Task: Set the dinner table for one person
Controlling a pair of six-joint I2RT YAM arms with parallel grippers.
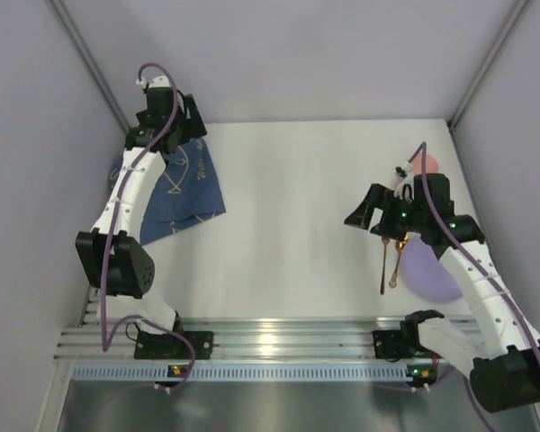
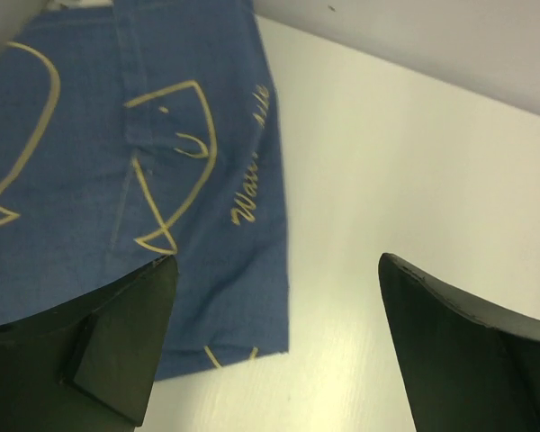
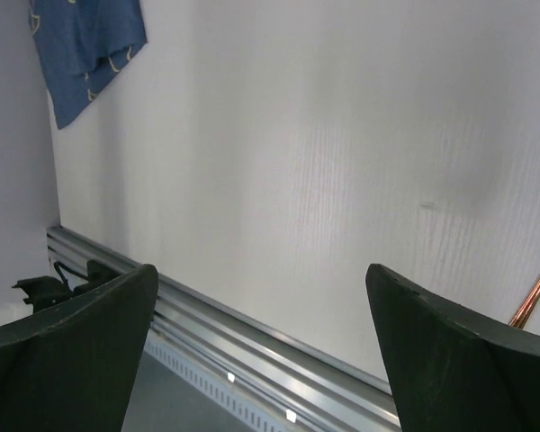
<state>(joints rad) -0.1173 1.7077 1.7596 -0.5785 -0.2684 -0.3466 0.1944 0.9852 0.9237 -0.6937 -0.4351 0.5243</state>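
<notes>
Large flat white rectangular dinner table spreading under both arms, left gripper released wide over the edge of a dark blue cloth placemat, right gripper spread empty near slim copper cutlery and a round lilac plate

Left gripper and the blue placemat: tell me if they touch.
Cannot tell. The left wrist view shows one finger of the open left gripper overlapping the placemat, with neither contact nor gap plain.
</notes>
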